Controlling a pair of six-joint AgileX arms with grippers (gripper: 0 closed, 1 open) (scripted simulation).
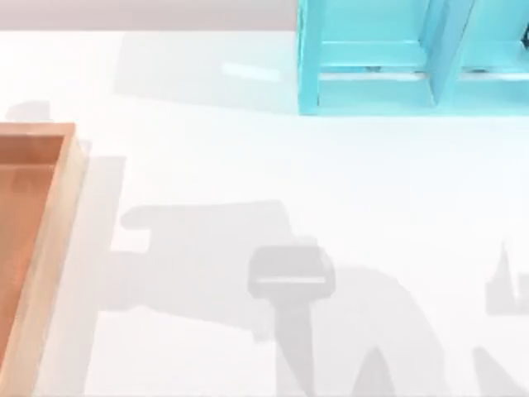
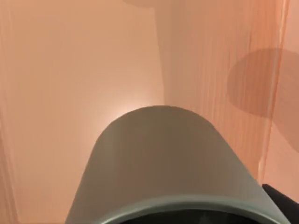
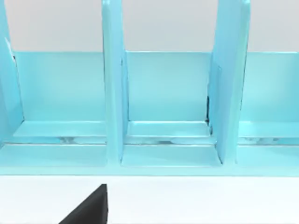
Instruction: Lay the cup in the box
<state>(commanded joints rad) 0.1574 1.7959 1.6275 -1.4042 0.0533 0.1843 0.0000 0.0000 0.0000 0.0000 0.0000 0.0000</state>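
The cup (image 2: 173, 163) is hanging on its side close over the orange floor of the box (image 1: 50, 240) at the table's left edge, ready to be laid down, though whether the left arm's fingers are gripping it cannot be told.

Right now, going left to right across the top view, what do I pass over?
the box at the left edge → bare white table crossed by grey arm shadows → the light-blue shelf frame at the far right.
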